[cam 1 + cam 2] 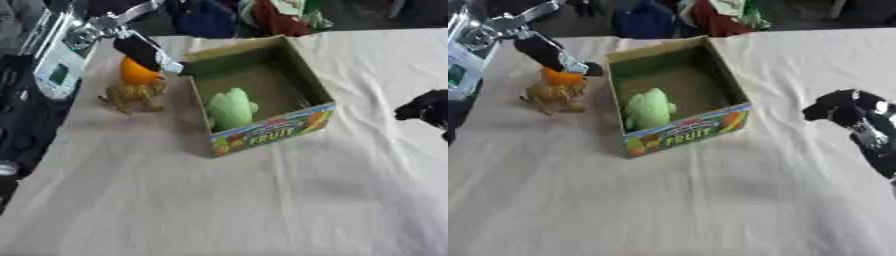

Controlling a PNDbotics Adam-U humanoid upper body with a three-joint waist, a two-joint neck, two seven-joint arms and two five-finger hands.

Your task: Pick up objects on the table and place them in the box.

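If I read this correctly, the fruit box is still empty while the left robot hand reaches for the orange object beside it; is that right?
Not quite: the fruit box is not empty. The left eye view shows a pale green object already lying inside it. The left robot hand is well above the orange object, beside the box.

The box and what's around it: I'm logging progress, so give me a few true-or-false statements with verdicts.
1. A green object lies inside the box. True.
2. The orange object is already in the box. False: it is outside, left of the box, well below the left robot hand.
3. A brown object sits on the table beside the box. True.
4. The right robot hand reaches into the box. False: it is off to the right.
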